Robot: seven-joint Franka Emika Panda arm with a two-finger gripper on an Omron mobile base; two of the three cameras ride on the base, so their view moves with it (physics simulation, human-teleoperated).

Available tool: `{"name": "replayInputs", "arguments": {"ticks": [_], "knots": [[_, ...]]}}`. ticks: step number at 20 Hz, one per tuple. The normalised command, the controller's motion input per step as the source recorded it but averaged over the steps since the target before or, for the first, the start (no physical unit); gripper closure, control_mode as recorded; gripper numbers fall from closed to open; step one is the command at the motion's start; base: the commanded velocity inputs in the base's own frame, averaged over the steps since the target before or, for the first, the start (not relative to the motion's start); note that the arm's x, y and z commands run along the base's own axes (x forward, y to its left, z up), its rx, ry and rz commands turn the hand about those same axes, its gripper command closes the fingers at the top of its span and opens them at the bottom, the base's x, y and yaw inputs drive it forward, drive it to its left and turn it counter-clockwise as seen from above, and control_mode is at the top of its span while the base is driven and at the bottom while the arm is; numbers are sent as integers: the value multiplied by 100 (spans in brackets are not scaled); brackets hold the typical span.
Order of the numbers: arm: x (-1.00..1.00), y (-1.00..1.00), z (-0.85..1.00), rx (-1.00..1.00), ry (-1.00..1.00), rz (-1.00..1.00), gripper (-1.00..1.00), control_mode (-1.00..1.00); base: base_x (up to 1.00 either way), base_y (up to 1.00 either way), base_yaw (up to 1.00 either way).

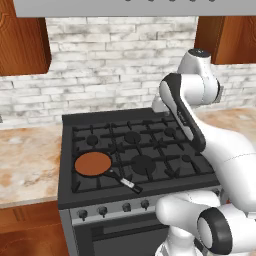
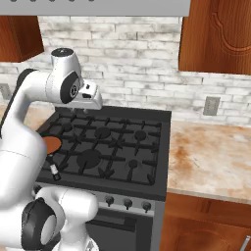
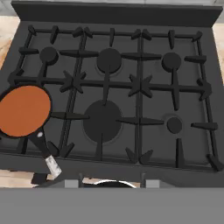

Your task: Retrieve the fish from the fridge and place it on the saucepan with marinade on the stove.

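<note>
The saucepan with marinade [image 1: 92,164] [image 2: 51,143] [image 3: 24,110] sits on the front left burner of the stove [image 1: 150,120] [image 2: 162,147] [image 3: 109,17]. It is a shallow black pan with an orange-brown inside, and its silver-tipped handle [image 3: 46,155] points toward the stove's front edge. My gripper [image 2: 80,112] [image 3: 111,183] hangs above the front edge of the stove, pointing down. It is open, its fingertips stand apart and nothing is between them. The fish and the fridge are out of view.
Marbled counters flank the stove on the left [image 1: 25,160] and on the right [image 2: 211,152]. A white brick wall with an outlet [image 2: 212,105] runs behind. Wooden cabinets [image 2: 220,34] and a hood hang overhead. Dark knobs [image 1: 115,207] line the stove's silver front.
</note>
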Motion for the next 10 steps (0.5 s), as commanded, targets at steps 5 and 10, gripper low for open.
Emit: {"name": "replayInputs", "arguments": {"ticks": [5,10], "knots": [[-58,0,0,0,-4,0,-100,-100,0,0,0],[-100,0,0,0,-21,0,-100,-100,0,0,0]]}}
